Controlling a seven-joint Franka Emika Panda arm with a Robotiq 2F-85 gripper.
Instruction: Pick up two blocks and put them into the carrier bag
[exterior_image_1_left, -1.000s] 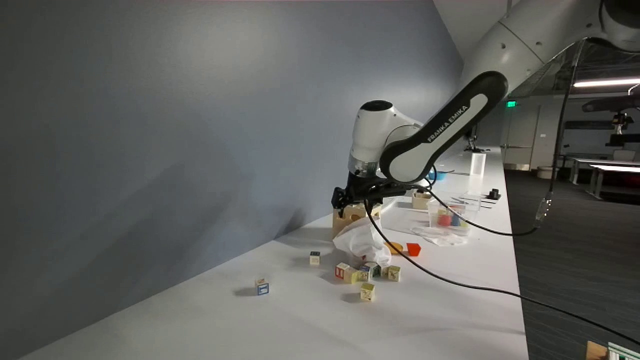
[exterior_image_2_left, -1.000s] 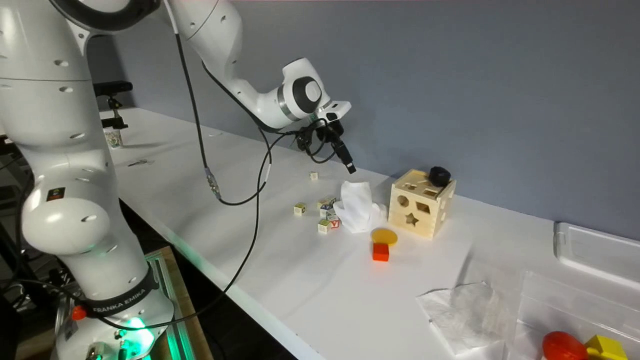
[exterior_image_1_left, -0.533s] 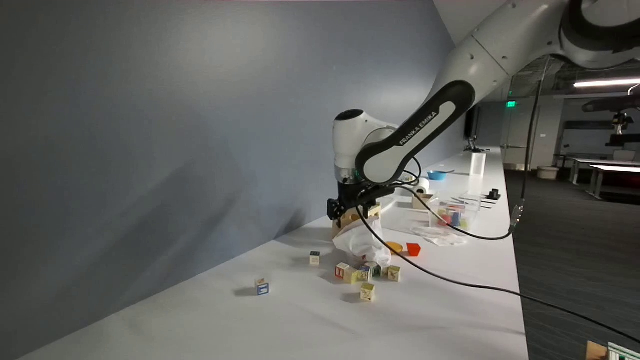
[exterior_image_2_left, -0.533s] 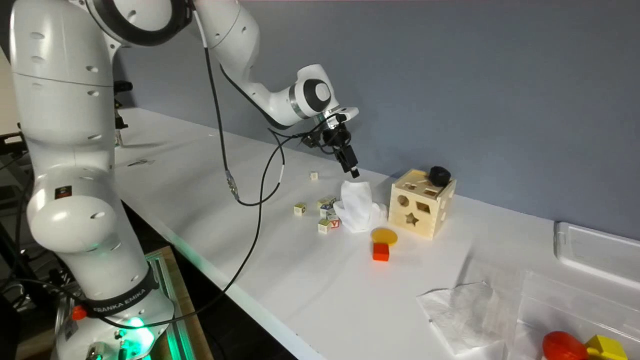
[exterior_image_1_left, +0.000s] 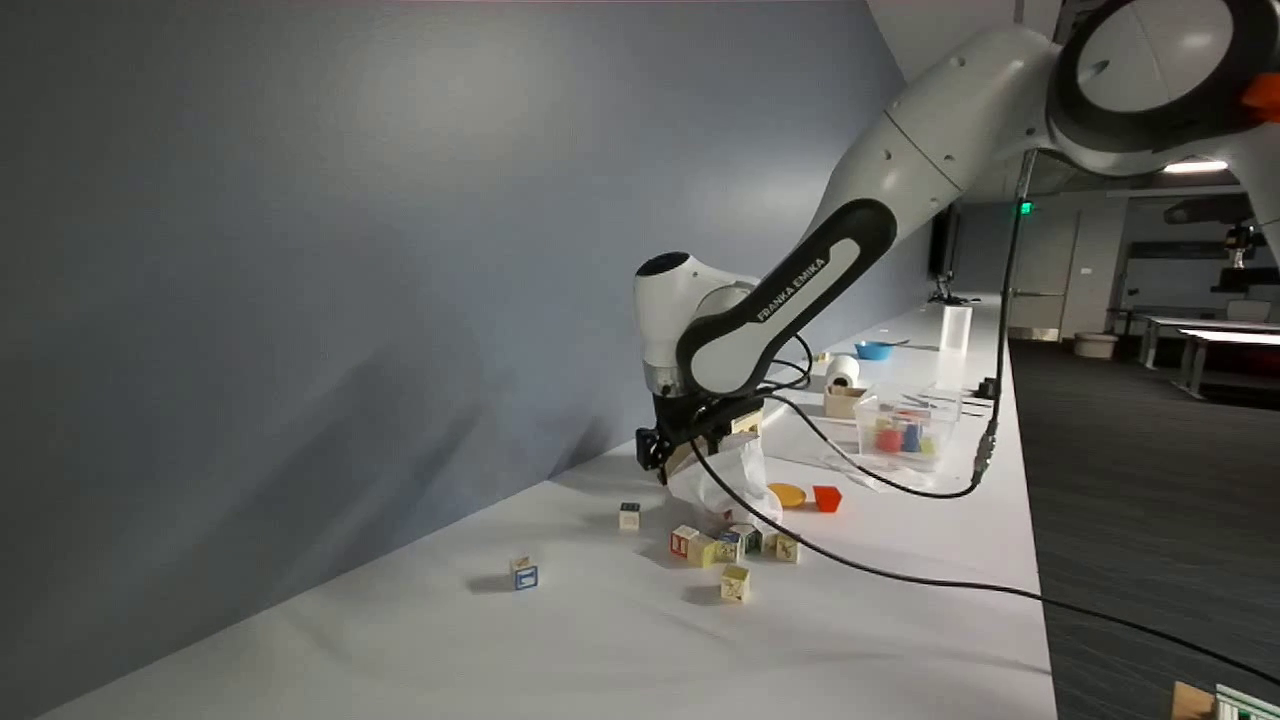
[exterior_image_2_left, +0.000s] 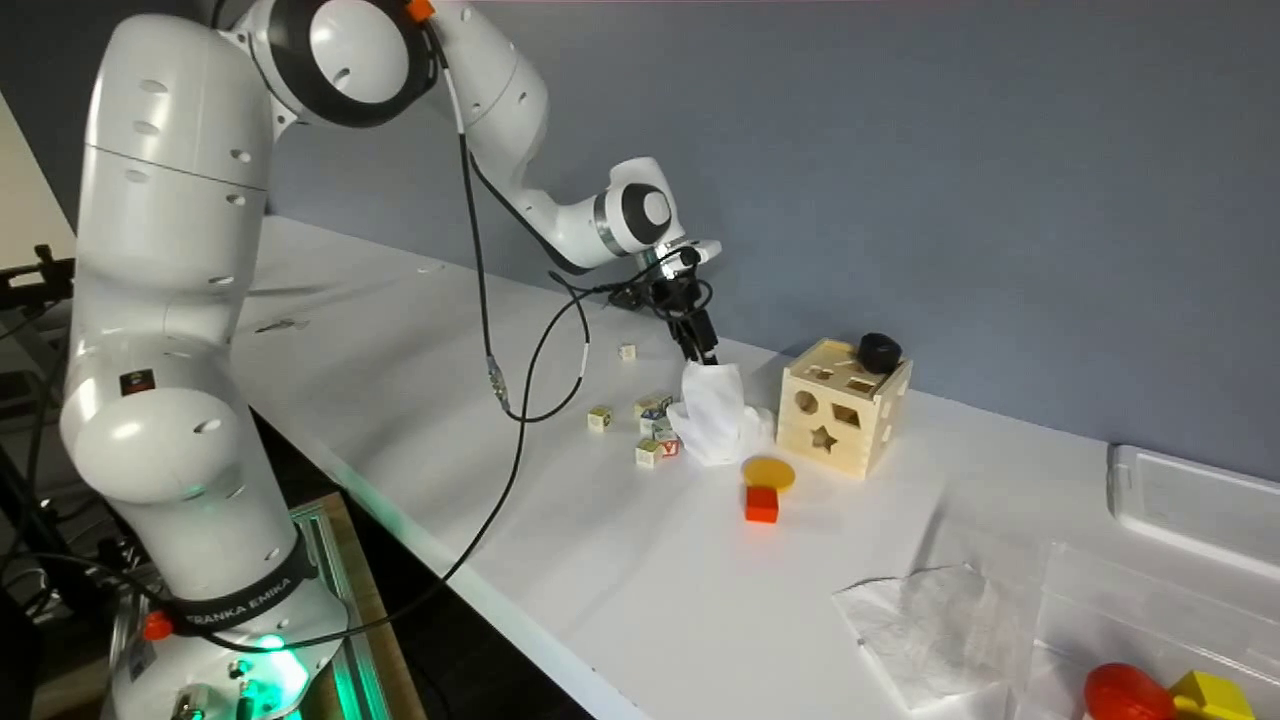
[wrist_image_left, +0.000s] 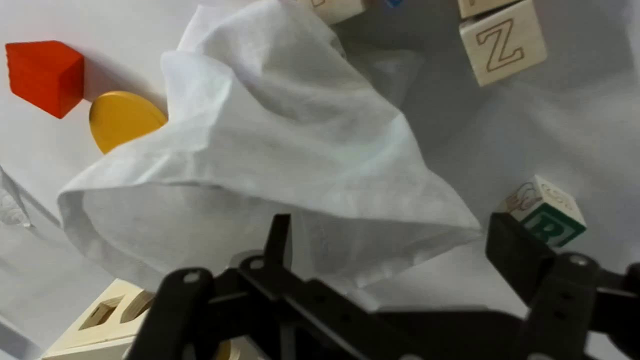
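Observation:
The white cloth-like bag (exterior_image_1_left: 728, 485) stands crumpled on the table; it also shows in an exterior view (exterior_image_2_left: 712, 415). In the wrist view its mouth gapes below the folded bag (wrist_image_left: 300, 125). My gripper (wrist_image_left: 392, 245) is open and empty, fingers spread across the mouth; in both exterior views it (exterior_image_1_left: 685, 462) (exterior_image_2_left: 706, 352) is at the bag's upper edge. A block with a green R (wrist_image_left: 557, 205) lies beside the right finger, partly hidden by it. A Z block (wrist_image_left: 502, 45) lies in a cluster of several letter blocks (exterior_image_1_left: 702, 551) by the bag. Another block (exterior_image_1_left: 524, 574) lies apart.
A wooden shape-sorter box (exterior_image_2_left: 825, 425) with a black piece (exterior_image_2_left: 879, 353) on top stands close to the bag. A yellow disc (exterior_image_2_left: 768, 473) and a red block (exterior_image_2_left: 761, 504) lie in front. A clear bin (exterior_image_2_left: 1100, 590) is farther off. The wall (exterior_image_2_left: 950, 200) rises behind.
The arm has come down in both exterior views, bringing the gripper from above the bag to its upper edge. The bag and blocks have not visibly moved.

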